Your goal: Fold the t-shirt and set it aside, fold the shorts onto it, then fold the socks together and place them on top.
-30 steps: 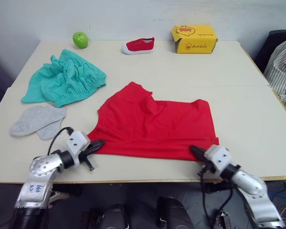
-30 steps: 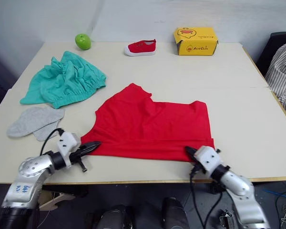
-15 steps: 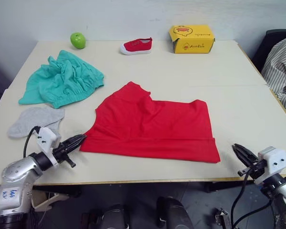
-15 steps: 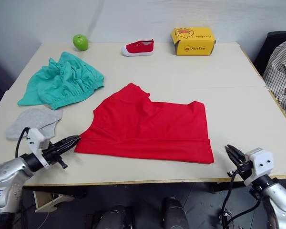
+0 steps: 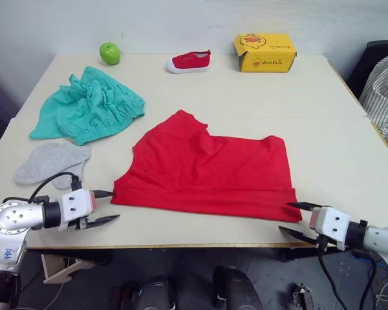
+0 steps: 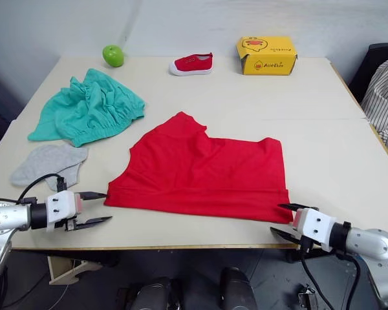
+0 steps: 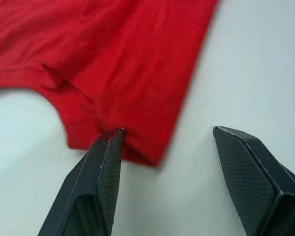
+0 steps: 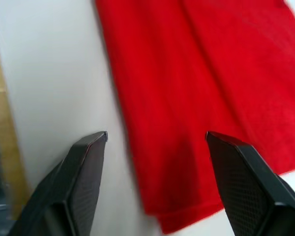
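Pale desk (image 5: 323, 148), red t-shirt (image 5: 207, 171) lying mid-desk, partly folded; first step in hand. Left claw (image 5: 98, 206) and right claw (image 5: 296, 219) both spread wide at its near corners, next they must pinch the hem

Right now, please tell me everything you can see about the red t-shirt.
The t-shirt is bright red soft cloth, folded and lying flat near the table's front edge, slightly wrinkled. The open left gripper and open right gripper sit at its two near corners without holding it. Nothing lies on it.
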{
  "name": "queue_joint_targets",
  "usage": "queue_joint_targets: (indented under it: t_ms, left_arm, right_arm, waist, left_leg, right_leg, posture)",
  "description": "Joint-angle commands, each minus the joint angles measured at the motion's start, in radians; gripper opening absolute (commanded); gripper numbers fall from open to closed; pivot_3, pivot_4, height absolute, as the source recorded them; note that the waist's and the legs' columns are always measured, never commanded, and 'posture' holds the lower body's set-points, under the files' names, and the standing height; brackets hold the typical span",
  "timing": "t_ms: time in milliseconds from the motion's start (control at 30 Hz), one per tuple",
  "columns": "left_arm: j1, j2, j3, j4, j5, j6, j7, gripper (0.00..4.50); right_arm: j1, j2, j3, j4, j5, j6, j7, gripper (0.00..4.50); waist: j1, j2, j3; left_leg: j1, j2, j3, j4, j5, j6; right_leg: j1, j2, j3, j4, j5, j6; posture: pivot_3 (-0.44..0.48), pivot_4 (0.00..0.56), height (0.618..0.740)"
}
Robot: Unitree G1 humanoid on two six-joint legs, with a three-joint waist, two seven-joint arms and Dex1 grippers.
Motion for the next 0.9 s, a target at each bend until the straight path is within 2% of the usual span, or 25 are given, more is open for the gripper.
queue_joint_targets:
  t_ms: [33,200,300,400,500,633,800,900]
  left_arm:
    - [-0.011,0.016,-0.053,0.050,0.072,-0.019,0.017,2.48]
    - [-0.010,0.027,-0.101,0.107,0.103,-0.024,0.020,0.96]
    - [0.019,0.028,-0.105,0.074,0.062,-0.004,0.000,0.01]
    - [0.119,0.037,-0.053,-0.050,-0.031,0.074,-0.022,0.01]
    - [0.246,0.058,-0.006,-0.170,-0.072,0.098,-0.038,0.01]
    - [0.449,0.054,0.102,-0.331,-0.140,0.159,-0.022,0.01]
    - [0.603,0.030,0.177,-0.437,-0.144,0.177,0.009,0.01]
    - [0.649,0.012,0.194,-0.449,-0.125,0.161,0.023,0.01]
  right_arm:
    - [-0.022,-0.020,0.021,0.054,-0.030,-0.026,0.001,1.86]
    - [-0.065,-0.027,0.054,0.093,-0.031,-0.038,0.020,0.12]
    - [-0.080,-0.034,0.060,0.107,-0.020,-0.039,0.031,0.00]
    - [-0.085,-0.048,0.051,0.116,-0.005,-0.043,0.053,0.00]
    - [-0.069,-0.065,0.043,0.119,0.034,-0.055,0.092,0.00]
    - [0.027,-0.092,0.018,0.059,0.148,-0.027,0.177,0.00]
    - [0.161,-0.110,-0.026,-0.010,0.189,-0.014,0.209,0.00]
    - [0.196,-0.107,-0.045,-0.027,0.190,-0.009,0.201,0.00]
  waist:
    - [-0.001,0.001,-0.001]
    - [-0.002,0.011,-0.007]
    - [-0.003,0.014,-0.009]
    - [-0.004,0.015,-0.010]
    - [-0.009,0.015,-0.010]
    - [-0.005,0.015,-0.010]
    - [-0.002,0.014,-0.009]
    - [-0.002,0.014,-0.009]
  left_leg:
    - [0.000,0.000,0.000,0.000,0.000,0.000]
    - [0.003,0.000,0.000,0.000,0.000,0.000]
    - [0.007,0.001,-0.001,0.000,-0.001,0.002]
    - [0.008,0.001,-0.001,-0.001,-0.002,0.002]
    - [0.007,0.002,0.000,-0.002,-0.003,-0.001]
    - [0.006,0.002,0.000,-0.001,-0.005,0.001]
    - [0.005,0.002,-0.001,0.000,-0.008,0.002]
    - [0.005,0.002,-0.001,0.000,-0.013,0.005]
  right_leg:
    - [0.000,0.000,0.000,0.000,0.000,0.000]
    - [0.003,0.000,0.000,0.000,0.000,0.000]
    - [0.006,0.000,-0.001,0.000,0.000,0.000]
    - [0.007,0.000,0.000,0.000,0.000,0.000]
    - [0.007,0.000,0.001,-0.002,-0.001,-0.001]
    - [0.006,0.001,-0.001,-0.006,-0.002,0.000]
    - [0.007,0.000,-0.002,-0.008,-0.002,0.002]
    - [0.008,0.000,-0.001,-0.008,-0.002,0.002]
  posture:
    - [0.000,0.150,0.740]
    - [0.000,0.150,0.740]
    - [0.000,0.150,0.740]
    - [0.000,0.150,0.740]
    - [0.000,0.150,0.740]
    - [0.000,0.150,0.740]
    - [0.000,0.150,0.740]
    - [0.000,0.150,0.740]
